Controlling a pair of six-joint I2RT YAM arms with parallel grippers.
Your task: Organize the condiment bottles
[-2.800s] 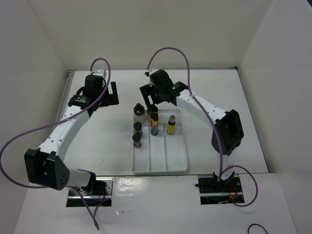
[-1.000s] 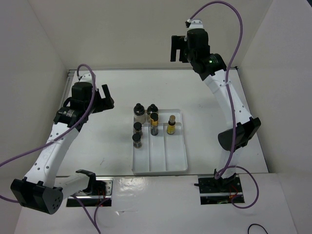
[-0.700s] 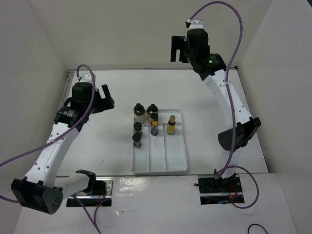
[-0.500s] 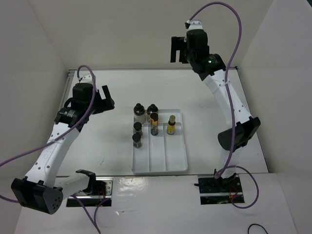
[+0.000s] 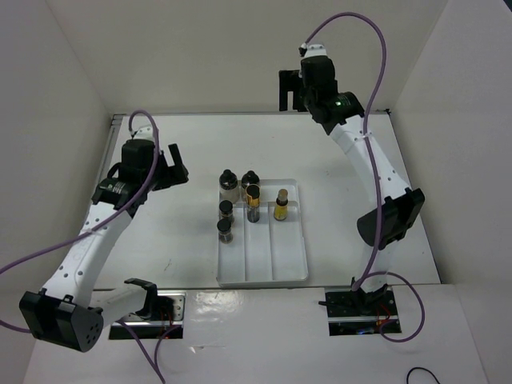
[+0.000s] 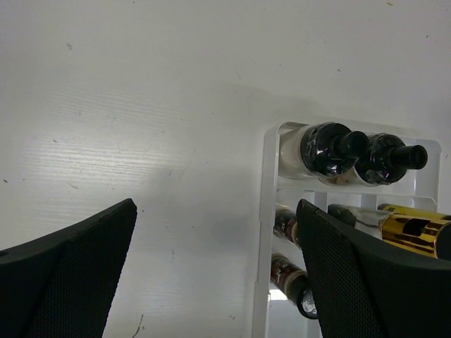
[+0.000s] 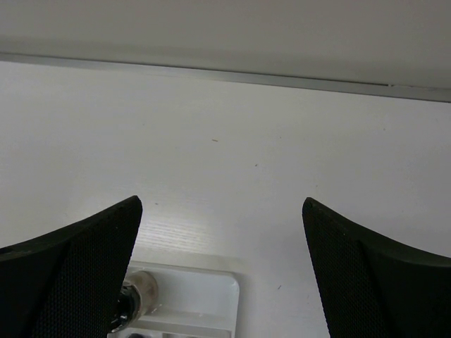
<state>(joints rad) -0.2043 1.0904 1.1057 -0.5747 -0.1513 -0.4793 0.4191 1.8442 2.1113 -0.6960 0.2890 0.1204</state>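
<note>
All six condiment bottles stand at the far end of the white divided tray [image 5: 262,264]. The white-filled jar [image 5: 230,184] and pinkish-brown jar [image 5: 250,180] are at the back. Two short dark jars [image 5: 226,221] stand in the left lane, the black-capped yellow bottle [image 5: 254,202] in the middle, the cork-topped one [image 5: 281,206] on the right. My left gripper [image 5: 170,166] is open and empty, left of the tray. My right gripper [image 5: 290,90] is open and empty, raised by the back wall. The left wrist view shows the jars [image 6: 310,149] past the open gripper [image 6: 217,211].
The right wrist view shows the open gripper [image 7: 220,211] over the bare far tabletop, the tray's far corner [image 7: 224,282] and one bottle top [image 7: 134,296] below. White walls close in the table on three sides. The tray's near part holds no bottles.
Since 2.8 s ago the right gripper has pulled away from the tray; the right arm rose to the back wall, the left moved only a little. In the last second both shifted only slightly.
</note>
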